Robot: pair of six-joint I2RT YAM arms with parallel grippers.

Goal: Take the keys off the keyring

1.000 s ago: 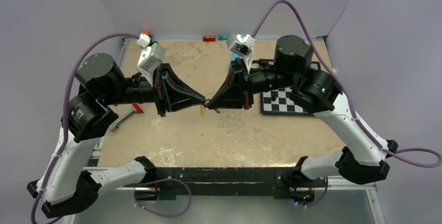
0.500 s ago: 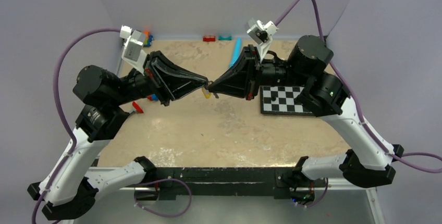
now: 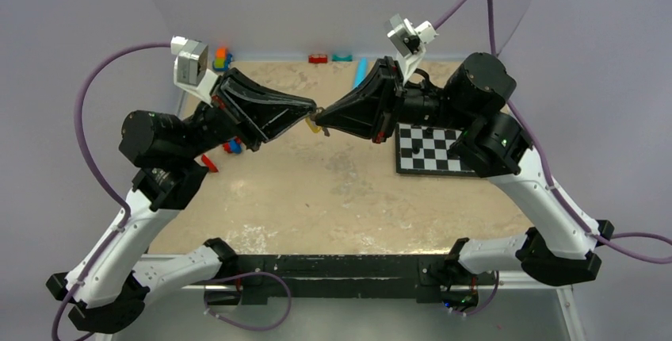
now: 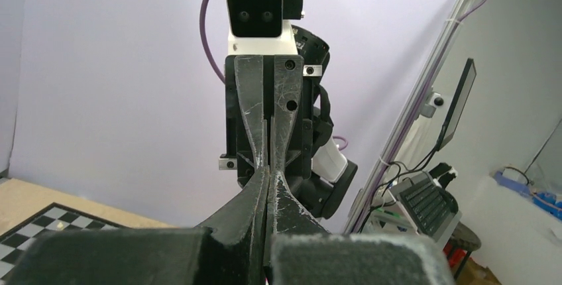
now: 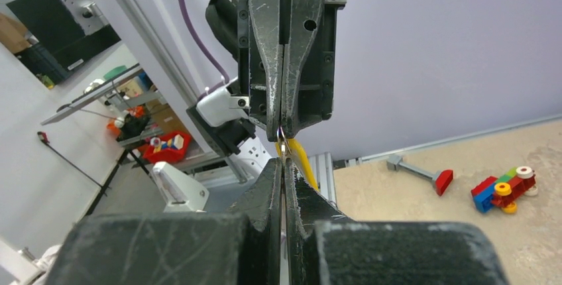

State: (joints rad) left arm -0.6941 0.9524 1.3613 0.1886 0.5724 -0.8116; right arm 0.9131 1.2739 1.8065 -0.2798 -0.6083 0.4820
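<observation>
My left gripper [image 3: 311,113] and right gripper [image 3: 323,113] meet tip to tip in the air above the middle of the table, both shut. Between the tips is the thin silver keyring [image 5: 281,136], and each gripper pinches it. A yellow-headed key [image 3: 315,126] hangs just under the tips; in the right wrist view it [image 5: 302,160] shows beside my right fingertips [image 5: 291,172]. In the left wrist view my left gripper [image 4: 267,173] is closed against the right gripper's closed fingers [image 4: 286,116], and the ring and key are hidden.
A checkerboard [image 3: 432,151] lies under the right arm. A long light-blue cylinder [image 3: 360,71] lies at the back. Multicoloured toy blocks [image 5: 504,185] and a grey tool with a red head [image 5: 424,172] lie on the left. Small bricks [image 3: 318,59] sit by the back wall.
Both grippers, still shut tip to tip on the ring, have risen and moved toward the back of the table. The key has stayed hanging under them.
</observation>
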